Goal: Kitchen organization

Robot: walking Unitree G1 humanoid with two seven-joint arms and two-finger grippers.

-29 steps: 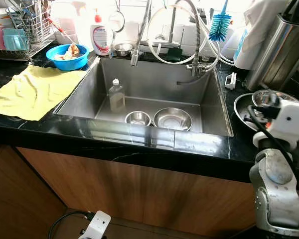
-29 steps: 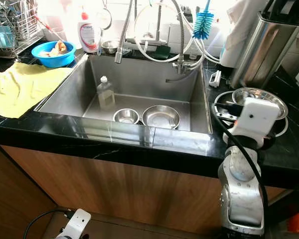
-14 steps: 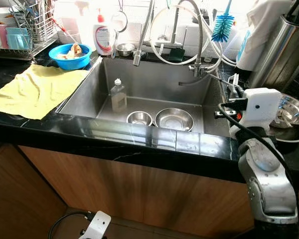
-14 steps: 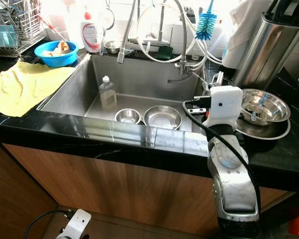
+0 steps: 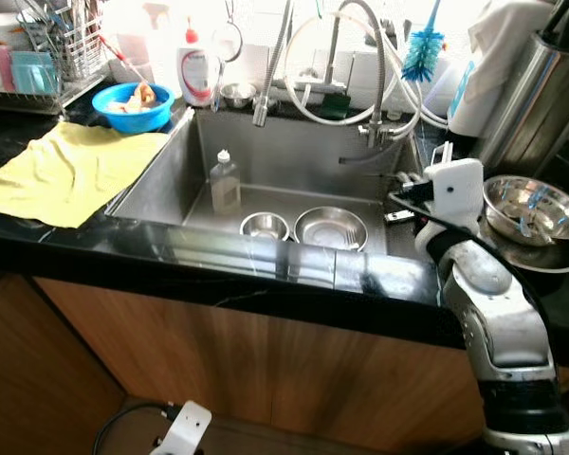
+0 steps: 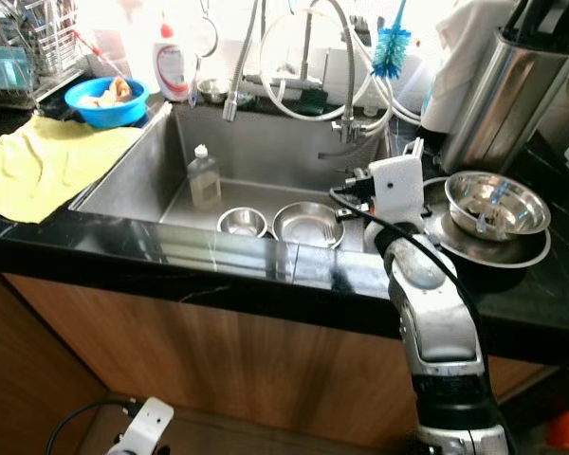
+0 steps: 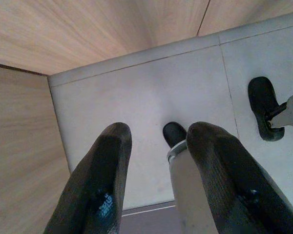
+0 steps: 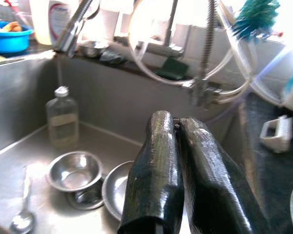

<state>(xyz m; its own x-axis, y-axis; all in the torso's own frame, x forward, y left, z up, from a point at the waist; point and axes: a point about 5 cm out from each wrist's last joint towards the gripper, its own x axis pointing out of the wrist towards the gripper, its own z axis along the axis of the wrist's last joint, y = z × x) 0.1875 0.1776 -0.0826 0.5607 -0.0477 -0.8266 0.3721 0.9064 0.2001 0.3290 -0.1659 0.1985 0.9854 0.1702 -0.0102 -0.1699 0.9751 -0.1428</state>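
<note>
The steel sink (image 5: 161, 180) holds a small steel bowl (image 5: 264, 225), a larger steel bowl (image 5: 330, 227), a clear bottle (image 5: 224, 180) and a spoon (image 8: 22, 214). Another steel bowl (image 5: 534, 207) rests on a plate (image 5: 550, 254) on the black counter to the right. My right gripper (image 8: 176, 119) is shut with nothing in it and hovers over the sink's right rim, pointing toward the tap; its white wrist (image 5: 452, 190) sits between the sink and the plate. My left gripper (image 7: 158, 134) hangs open over the floor.
A yellow cloth (image 5: 66, 171), a blue bowl (image 5: 132, 103) and a dish rack (image 5: 47, 57) lie left of the sink. Tap hoses (image 5: 360, 85), a soap bottle (image 5: 197, 71) and a blue brush (image 5: 422, 47) line the back. A tall steel container (image 5: 541, 95) stands at the right.
My right arm swung left, from above the bowl and plate on the right counter to the sink's right rim. The bowl on the plate is now uncovered.
</note>
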